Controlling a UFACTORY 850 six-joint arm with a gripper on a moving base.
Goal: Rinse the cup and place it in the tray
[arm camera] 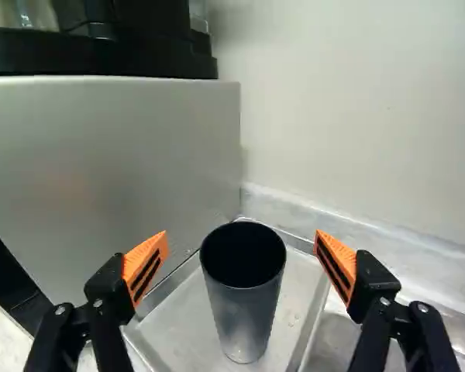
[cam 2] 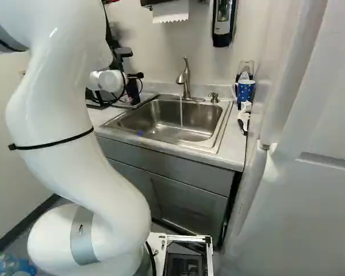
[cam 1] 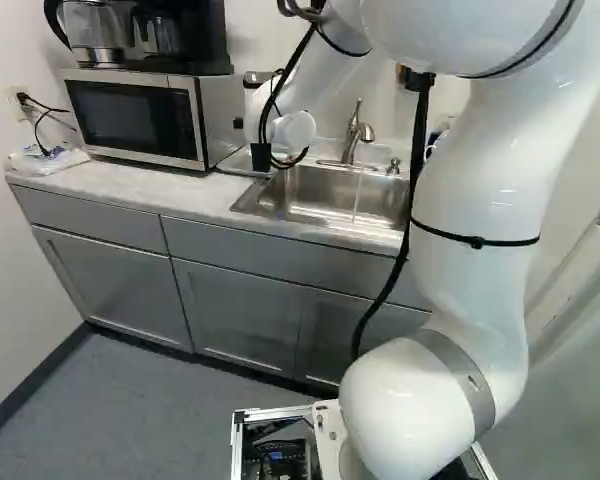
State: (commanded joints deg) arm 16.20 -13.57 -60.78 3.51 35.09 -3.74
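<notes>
In the right base view my gripper [cam 2: 132,77] is partly hidden behind the white wrist, above the counter left of the sink. The wrist view shows the gripper [arm camera: 242,252] open, one orange-padded finger on either side of the dark grey cup [arm camera: 243,291] and a gap at each side. The cup is upright, its round mouth facing up, and it stands inside the metal tray [arm camera: 161,346]. The tray lies against the corner formed by the microwave's side and the wall.
The microwave [cam 1: 140,118] carries a coffee maker [cam 1: 185,35]. Water runs from the faucet [cam 2: 186,77] into the steel sink [cam 2: 161,118]. A blue mug [cam 2: 245,91] and a brush [cam 2: 243,122] are on the counter right of the sink. A white door [cam 2: 316,167] stands at the far right.
</notes>
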